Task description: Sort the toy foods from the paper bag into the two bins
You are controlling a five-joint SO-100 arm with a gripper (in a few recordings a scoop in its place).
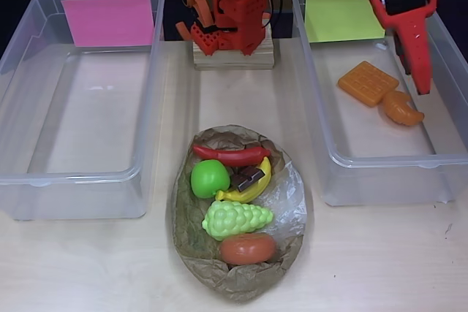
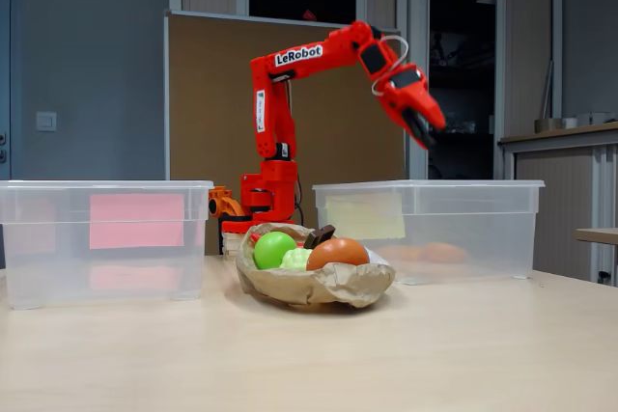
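Two toy foods (image 1: 380,93) beneath end effector (image 1: 420,82), empty

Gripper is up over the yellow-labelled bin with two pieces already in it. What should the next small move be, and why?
Probably swing the gripper back toward the paper bag. It seems to carry nothing, the waffle and croissant already lie in the bin, and six foods remain bagged.
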